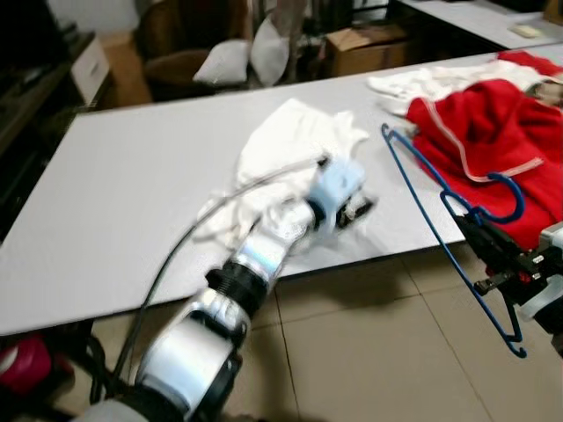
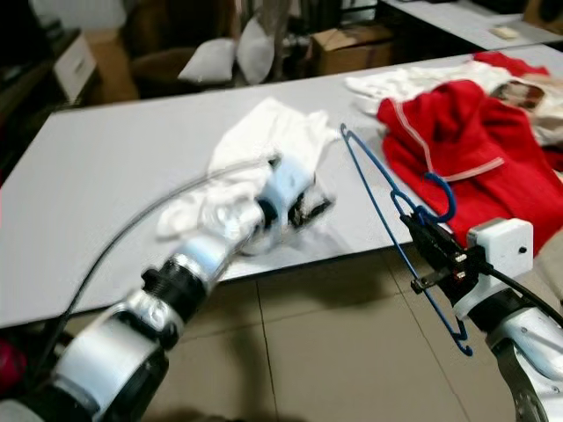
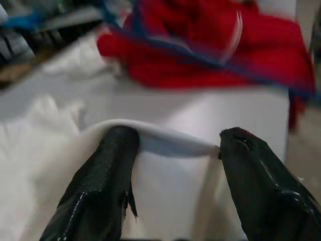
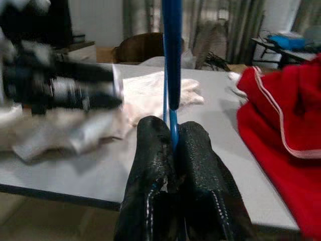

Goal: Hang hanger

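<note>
No brand, label or writing can be read on anything here.

The right gripper (image 4: 173,145) has its two black, rough-textured fingers pressed together on the thin blue wire hanger (image 2: 400,237), pinching the wire between the pads. It holds the hanger off the near edge of the table, over the floor. The hanger stands tilted: its upper end leans over the table edge beside the red garment (image 2: 457,149), its hook curls against the red cloth, and its lower corner hangs down toward the beige floor tiles (image 2: 334,352).

The left gripper (image 3: 175,150) is well open, its fingers spread apart on the white garment (image 1: 290,145). A fold of the soft white cloth arches between the two fingers (image 3: 108,165), touching both, but they are not clamped on it. The left arm is silver with a black cable running along it, and it reaches across the near edge of the table; it looks blurred.

The table (image 1: 132,193) is a flat, smooth, pale grey slab. The white garment lies crumpled near the middle of its near edge. The red garment, fleecy with pale trim along its seams, is heaped to the right, with more white cloth (image 1: 413,83) behind it.

Beyond the table stand a cardboard box (image 1: 365,44) and a dark chair with white pillows (image 1: 229,61).
</note>
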`<state>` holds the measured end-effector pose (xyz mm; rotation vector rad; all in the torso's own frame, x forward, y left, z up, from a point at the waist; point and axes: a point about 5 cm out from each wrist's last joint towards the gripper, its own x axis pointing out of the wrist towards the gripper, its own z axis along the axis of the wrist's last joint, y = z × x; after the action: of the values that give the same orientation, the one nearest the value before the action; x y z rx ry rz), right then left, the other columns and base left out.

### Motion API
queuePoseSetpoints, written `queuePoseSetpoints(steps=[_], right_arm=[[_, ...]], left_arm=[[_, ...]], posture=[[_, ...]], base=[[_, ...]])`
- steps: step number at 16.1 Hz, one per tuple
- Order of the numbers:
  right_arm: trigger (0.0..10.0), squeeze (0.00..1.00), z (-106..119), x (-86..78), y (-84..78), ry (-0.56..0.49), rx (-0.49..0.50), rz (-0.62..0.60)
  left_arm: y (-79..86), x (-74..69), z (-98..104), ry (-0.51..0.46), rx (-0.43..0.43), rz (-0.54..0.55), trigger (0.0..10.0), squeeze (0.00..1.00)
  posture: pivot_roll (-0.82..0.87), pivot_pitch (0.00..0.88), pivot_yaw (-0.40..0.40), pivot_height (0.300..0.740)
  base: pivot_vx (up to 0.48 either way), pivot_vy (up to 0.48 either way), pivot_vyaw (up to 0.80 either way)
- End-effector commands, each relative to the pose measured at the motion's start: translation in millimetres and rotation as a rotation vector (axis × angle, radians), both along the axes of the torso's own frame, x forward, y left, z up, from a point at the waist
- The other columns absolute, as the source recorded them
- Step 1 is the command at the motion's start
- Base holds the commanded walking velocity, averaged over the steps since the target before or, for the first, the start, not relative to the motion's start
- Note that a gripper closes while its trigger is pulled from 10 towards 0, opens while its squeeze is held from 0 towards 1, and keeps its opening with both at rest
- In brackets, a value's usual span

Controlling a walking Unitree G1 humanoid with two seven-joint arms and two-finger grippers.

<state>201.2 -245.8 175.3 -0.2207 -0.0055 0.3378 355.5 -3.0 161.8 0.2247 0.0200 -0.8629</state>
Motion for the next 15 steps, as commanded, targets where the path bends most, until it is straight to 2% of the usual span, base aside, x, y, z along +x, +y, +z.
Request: queuePoseSetpoints(steps=[1,2,3,4,7,9,10,11,12,13,14,15], right_arm=[[10.0,0.00,1.8,0.6,2.3,0.000,0.009,0.007],[10.0,0.00,1.6,1.0,3.9,-0.001,0.012,0.009],[10.0,0.00,1.6,1.0,3.9,-0.001,0.012,0.009],[10.0,0.00,0.9,2.3,5.1,0.001,0.015,0.013],[10.0,0.00,-1.8,6.0,0.3,0.023,0.008,-0.008],[10.0,0.00,-0.2,9.3,-2.4,0.020,0.007,-0.010],[10.0,0.00,0.4,9.5,-2.2,0.019,0.005,-0.008],[10.0,0.00,1.8,9.3,0.3,0.020,0.018,0.011],[10.0,0.00,2.7,8.8,5.3,0.025,0.025,0.044],[10.0,0.00,2.8,8.7,7.0,0.026,0.026,0.054],[10.0,0.00,0.2,7.6,21.4,0.064,0.019,0.159],[10.0,0.00,-0.8,6.5,29.5,0.087,0.000,0.227]], left_arm=[[16.9,0.6,-5.4,0.032,-0.032,-0.025,10.0,0.00],[26.1,-5.7,-10.2,0.050,-0.003,-0.110,10.0,0.00],[26.1,-5.7,-10.2,0.050,-0.003,-0.110,10.0,0.00],[39.8,-10.3,-20.0,0.056,0.075,-0.165,10.0,0.00],[78.5,-18.0,-27.4,0.070,0.155,-0.168,10.0,0.00],[108.9,-21.2,-30.7,0.036,0.266,-0.084,10.0,0.00],[118.8,-19.1,-29.4,0.037,0.246,-0.004,10.0,0.00],[127.4,-18.7,-23.9,0.034,0.175,0.061,10.0,0.00],[135.0,-21.2,-16.2,0.022,0.107,0.109,10.0,0.00],[137.1,-22.4,-13.4,0.016,0.086,0.120,10.0,0.00],[148.2,-28.9,-5.0,0.020,-0.054,0.201,10.0,0.00],[153.5,-32.5,-3.3,0.024,-0.092,0.234,10.0,0.00]], posture=[[-0.08,0.000,0.122,0.740],[-0.08,0.000,0.120,0.740],[-0.08,0.000,0.120,0.740],[-0.07,0.000,0.118,0.740],[-0.06,0.000,0.100,0.740],[-0.06,0.000,0.092,0.740],[-0.06,0.000,0.092,0.740],[-0.05,0.000,0.089,0.740],[-0.05,0.000,0.091,0.740],[-0.05,0.000,0.091,0.740],[-0.04,0.000,0.100,0.740],[-0.04,0.000,0.100,0.740]], base=[[0.000,0.000,0.00],[0.000,0.000,0.00],[0.000,0.000,0.00],[0.000,0.000,0.00],[0.000,0.000,0.00],[0.000,0.000,0.00],[0.000,0.000,0.00],[0.000,0.000,0.00],[0.000,0.000,0.00],[0.000,0.000,0.00],[0.000,0.000,0.00],[0.000,0.000,0.00]])
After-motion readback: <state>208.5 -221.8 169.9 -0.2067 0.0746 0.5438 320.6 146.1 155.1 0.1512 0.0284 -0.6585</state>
